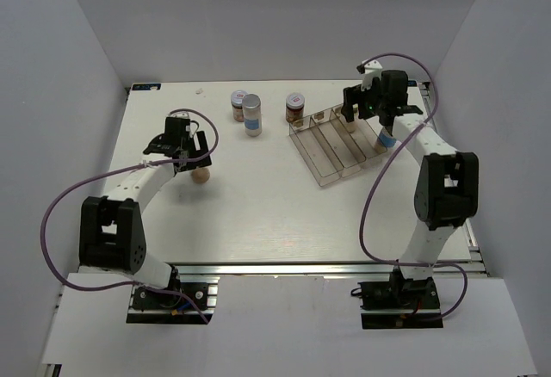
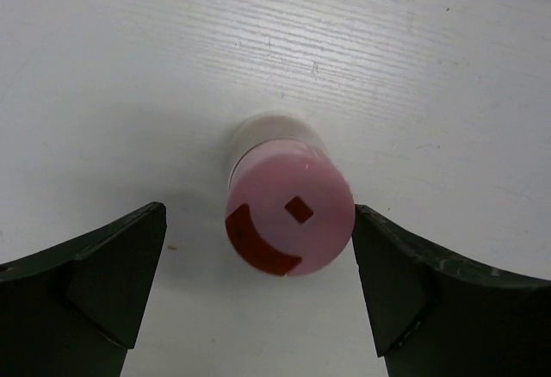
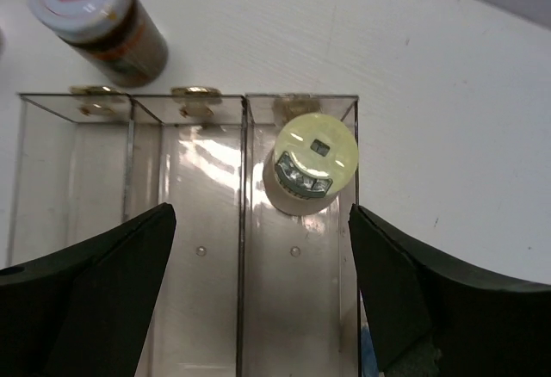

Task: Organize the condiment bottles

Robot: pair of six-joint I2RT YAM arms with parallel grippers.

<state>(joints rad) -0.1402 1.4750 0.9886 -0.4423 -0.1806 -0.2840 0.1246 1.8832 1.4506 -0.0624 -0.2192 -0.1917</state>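
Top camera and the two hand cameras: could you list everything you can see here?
Table: one, white, under everything.
Clear tray: one, transparent, three compartments, right side of the table.
Yellow-green-capped bottle: one, cream body, upright at the far end of an end compartment.
Brown jars: two, pale lids, far side; one by the tray's corner.
Silver-capped bottle: one, white and blue, beside the left jar.
Pink-capped bottle: one, pale body, upright on the table's left side.
Left gripper: black, open, straddling the pink-capped bottle without touching.
Right gripper: black, open, over the yellow-green-capped bottle.
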